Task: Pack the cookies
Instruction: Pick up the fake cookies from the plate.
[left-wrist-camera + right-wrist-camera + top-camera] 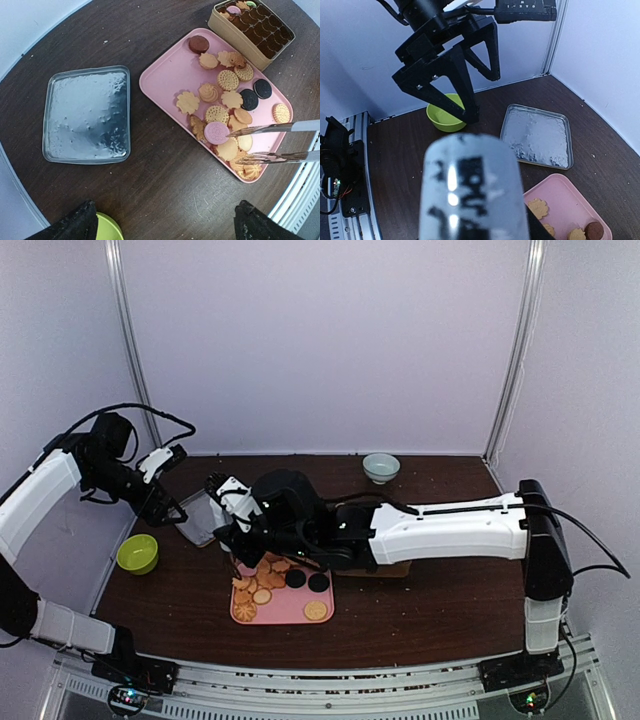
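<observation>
Cookies (228, 80), mostly tan with one pink and two black, are lying scattered on the pink rectangular tray (165, 80), mid-right in the left wrist view. The right gripper (232, 508) seems to be clamping the slim silver metal tongs (265, 129), whose tips are hovering apart and empty over the tray's lower-right cookies. The left gripper (481, 98) is hanging wide open, holding nothing. I'd say a pick is being lined up. Next the tongs need closing on one cookie, then carrying it to the gold square tin (235, 42) at upper right.
</observation>
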### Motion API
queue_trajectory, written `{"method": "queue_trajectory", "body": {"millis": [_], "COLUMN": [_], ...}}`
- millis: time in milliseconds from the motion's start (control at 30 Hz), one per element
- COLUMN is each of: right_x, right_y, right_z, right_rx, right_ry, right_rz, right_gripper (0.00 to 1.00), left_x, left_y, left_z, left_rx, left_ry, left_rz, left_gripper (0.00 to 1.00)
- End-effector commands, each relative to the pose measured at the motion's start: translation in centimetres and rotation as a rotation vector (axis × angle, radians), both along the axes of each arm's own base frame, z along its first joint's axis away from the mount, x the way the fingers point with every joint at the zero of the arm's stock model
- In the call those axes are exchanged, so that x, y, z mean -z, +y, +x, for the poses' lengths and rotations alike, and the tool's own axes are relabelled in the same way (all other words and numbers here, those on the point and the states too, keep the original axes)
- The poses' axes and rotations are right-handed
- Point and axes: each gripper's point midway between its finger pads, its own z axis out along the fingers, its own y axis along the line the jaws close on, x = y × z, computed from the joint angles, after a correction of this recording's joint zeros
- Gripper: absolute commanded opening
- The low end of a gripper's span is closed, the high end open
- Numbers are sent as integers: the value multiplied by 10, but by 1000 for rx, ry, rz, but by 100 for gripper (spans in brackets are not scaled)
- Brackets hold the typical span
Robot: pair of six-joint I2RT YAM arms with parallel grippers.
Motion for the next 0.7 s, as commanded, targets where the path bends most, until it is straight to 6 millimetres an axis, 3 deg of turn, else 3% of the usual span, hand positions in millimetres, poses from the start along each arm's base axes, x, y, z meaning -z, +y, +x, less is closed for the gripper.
{"method": "queue_trajectory", "body": {"millis": [0,333,433,667], "right_x": [-20,17,17,-4], "right_y": [9,23,21,14], "right_z": [14,28,29,9], "right_rx": [44,78,80,30], "right_ry": [-30,-35,-23,-16], "right_rz": [37,-49,-47,15], "right_gripper": [39,38,37,37], "left_x": [-3,-3,-3,-2], "left_y": [0,8,9,8], "left_z": [2,2,2,4], "left_rx": [13,-3,-8,-5], "left_ry": [-22,-21,-19,-10], "left_rz": [-16,-16,-18,-29], "left_gripper": [98,98,98,98]}}
